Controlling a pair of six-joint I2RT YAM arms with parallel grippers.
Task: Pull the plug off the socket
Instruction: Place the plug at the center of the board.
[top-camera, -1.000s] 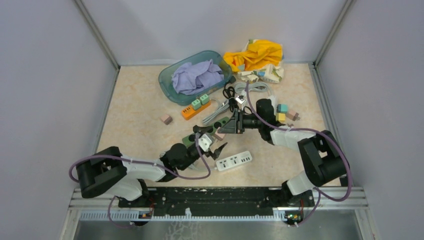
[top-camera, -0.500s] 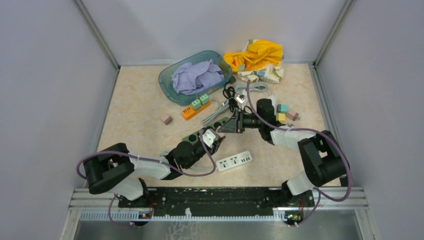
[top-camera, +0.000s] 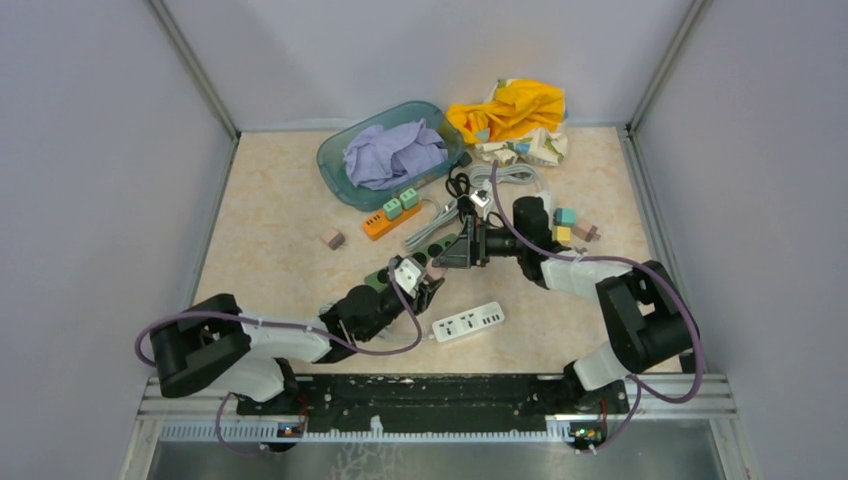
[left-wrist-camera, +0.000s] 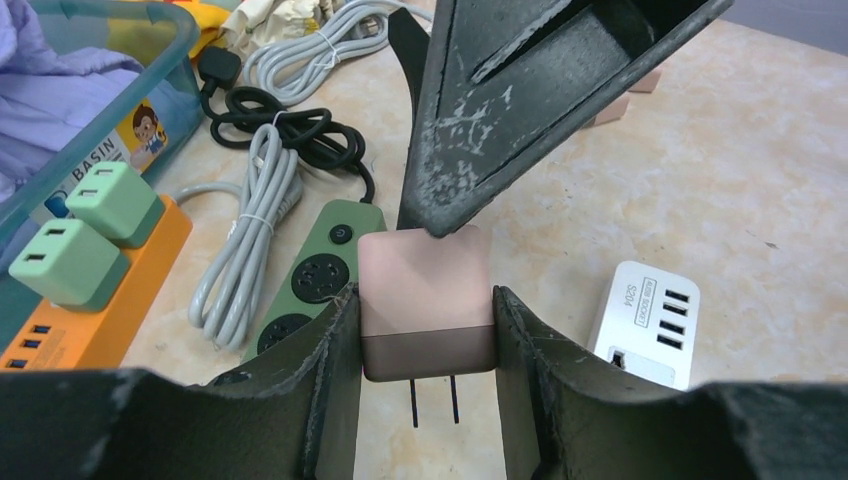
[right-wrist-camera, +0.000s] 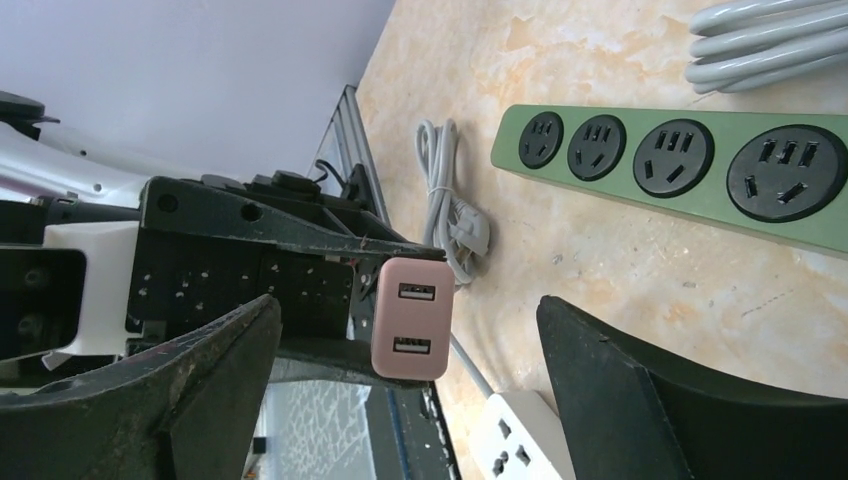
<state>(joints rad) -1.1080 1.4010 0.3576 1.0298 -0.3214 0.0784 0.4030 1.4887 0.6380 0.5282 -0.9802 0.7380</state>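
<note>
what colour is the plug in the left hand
The plug is dusty pink, darker brownish by its prongs; the left wrist view shows it best.

From the overhead view I see a beige table (top-camera: 270, 230) with a teal basin (top-camera: 335, 165) at upper centre and a yellow cloth (top-camera: 515, 108) to its right. An orange power strip (top-camera: 378, 224) lies just below the basin. A green power strip (top-camera: 440, 243) sits mid-frame, with a white power strip (top-camera: 468, 322) below it. A grey cable (top-camera: 425, 228) lies beside the orange one, and a pink block (top-camera: 332, 238) sits to the left.

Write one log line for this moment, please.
left tool: holding pink plug | plug: prongs bare, off green strip | right tool: open
</note>
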